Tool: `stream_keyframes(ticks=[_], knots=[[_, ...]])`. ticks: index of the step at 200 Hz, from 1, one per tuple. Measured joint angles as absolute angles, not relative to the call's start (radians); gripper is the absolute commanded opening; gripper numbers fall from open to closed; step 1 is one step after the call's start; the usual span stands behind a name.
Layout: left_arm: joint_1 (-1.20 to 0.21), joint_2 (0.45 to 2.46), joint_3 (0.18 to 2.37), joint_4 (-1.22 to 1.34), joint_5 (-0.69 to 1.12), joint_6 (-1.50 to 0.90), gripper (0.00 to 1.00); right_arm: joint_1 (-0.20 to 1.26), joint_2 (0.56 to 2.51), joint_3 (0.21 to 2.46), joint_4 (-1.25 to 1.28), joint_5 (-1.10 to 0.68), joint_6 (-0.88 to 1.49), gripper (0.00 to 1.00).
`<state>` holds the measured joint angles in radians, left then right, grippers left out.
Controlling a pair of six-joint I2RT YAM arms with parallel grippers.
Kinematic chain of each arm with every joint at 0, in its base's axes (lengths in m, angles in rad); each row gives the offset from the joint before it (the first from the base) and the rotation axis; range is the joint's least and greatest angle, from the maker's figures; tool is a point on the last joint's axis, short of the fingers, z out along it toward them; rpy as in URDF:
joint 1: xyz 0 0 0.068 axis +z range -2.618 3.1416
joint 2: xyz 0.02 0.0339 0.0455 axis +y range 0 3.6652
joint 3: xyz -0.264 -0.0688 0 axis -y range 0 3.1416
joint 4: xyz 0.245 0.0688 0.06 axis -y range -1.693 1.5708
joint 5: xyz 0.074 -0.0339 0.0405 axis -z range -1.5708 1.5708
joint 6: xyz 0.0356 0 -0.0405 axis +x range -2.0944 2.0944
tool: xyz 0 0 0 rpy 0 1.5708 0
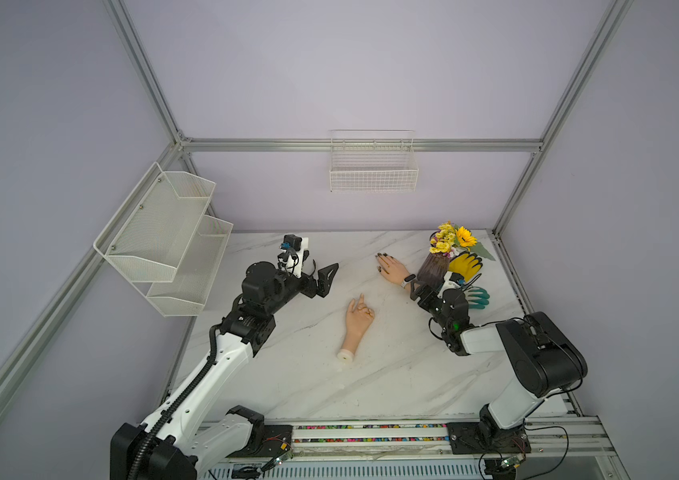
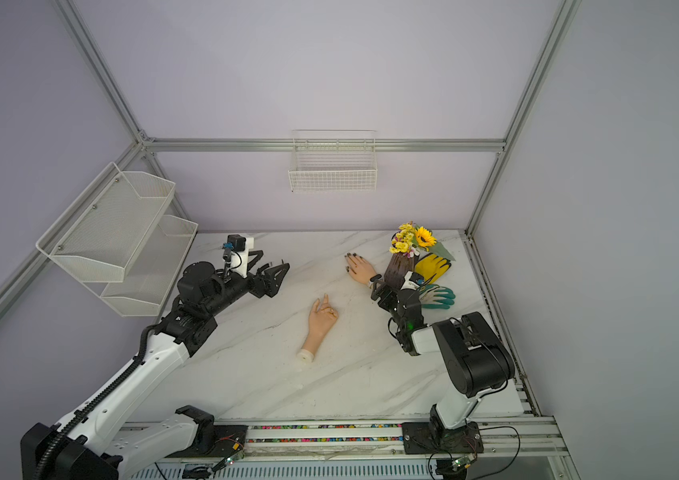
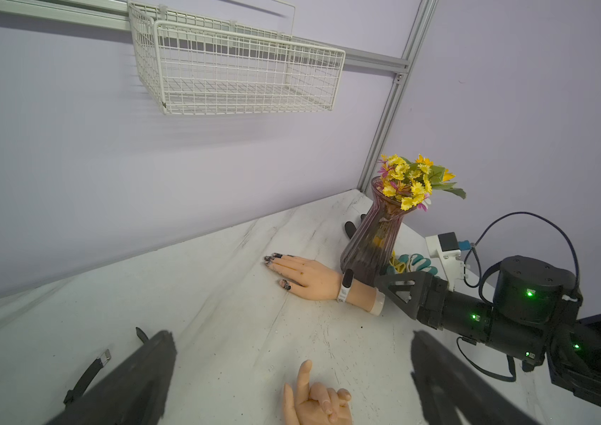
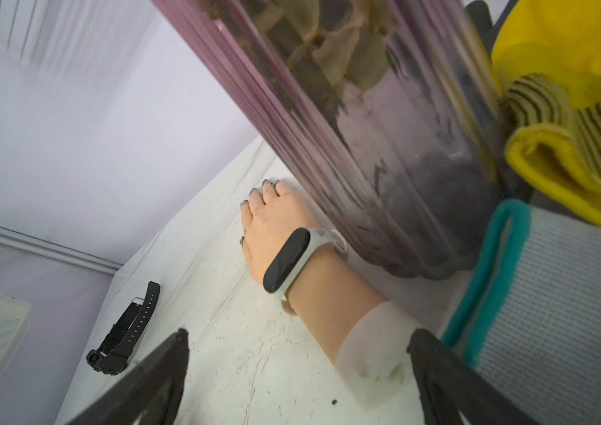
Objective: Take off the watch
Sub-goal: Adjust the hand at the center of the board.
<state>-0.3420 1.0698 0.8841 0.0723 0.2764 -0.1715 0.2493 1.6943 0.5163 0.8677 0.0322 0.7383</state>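
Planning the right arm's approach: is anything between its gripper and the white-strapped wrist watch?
Nothing visible: only the mannequin hand's bare forearm lies between the open right gripper and the white-strapped, black-faced watch. A ribbed purple glass vase stands alongside.

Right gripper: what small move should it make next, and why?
Probably ease the right gripper forward along the forearm until its open jaws straddle the watch. The watch sits on the wrist of the mannequin hand, ahead of the gripper, which is only at the forearm's cut end. Keep clear of the vase close beside.
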Motion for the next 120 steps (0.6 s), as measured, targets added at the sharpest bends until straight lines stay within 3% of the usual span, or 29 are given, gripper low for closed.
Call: stream_keyframes(ticks=[120], knots=[[-0.342, 1.07, 0.884, 0.072, 0.278, -0.171, 1.0, 0.255, 1.81, 0.512, 0.975, -0.176, 0.685, 0.91]])
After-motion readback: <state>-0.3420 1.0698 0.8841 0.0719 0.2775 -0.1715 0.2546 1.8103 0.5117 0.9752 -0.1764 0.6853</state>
